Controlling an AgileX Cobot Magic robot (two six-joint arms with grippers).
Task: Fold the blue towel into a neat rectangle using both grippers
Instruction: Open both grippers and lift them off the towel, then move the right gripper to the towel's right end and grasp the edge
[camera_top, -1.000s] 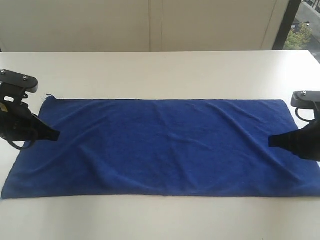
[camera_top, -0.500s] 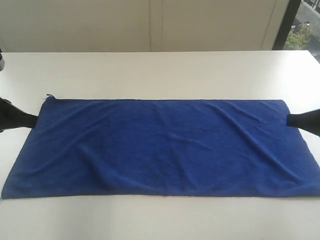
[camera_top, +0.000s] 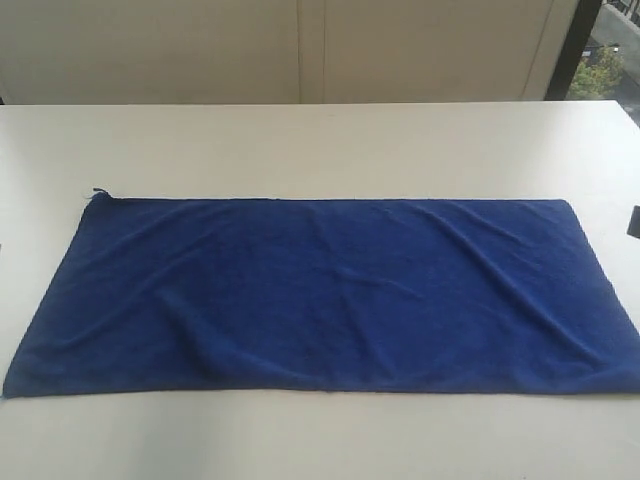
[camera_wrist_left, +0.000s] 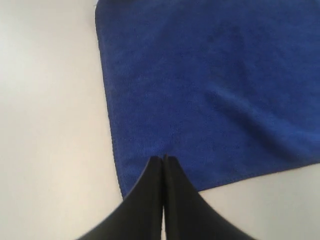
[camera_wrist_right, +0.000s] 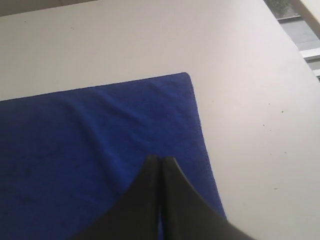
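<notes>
I had the white table (camera_top: 320, 140) filling the scene, and on it the blue towel (camera_top: 320, 290) lay spread flat in a single layer, unfolded, with soft wrinkles and all four corners out. The left gripper (camera_wrist_left: 163, 159) had its two black fingers pressed together with nothing between them. The towel stretched away ahead of its tips, with one corner and a short edge of the cloth close beside them. The right gripper (camera_wrist_right: 159, 160) was likewise pinched closed and empty. One towel corner lay ahead of its tips and the short edge ran back past them. I could not tell whether either tip touched the cloth. A small loose thread (camera_top: 97, 192) stuck out at the far corner on the left gripper's end.
</notes>
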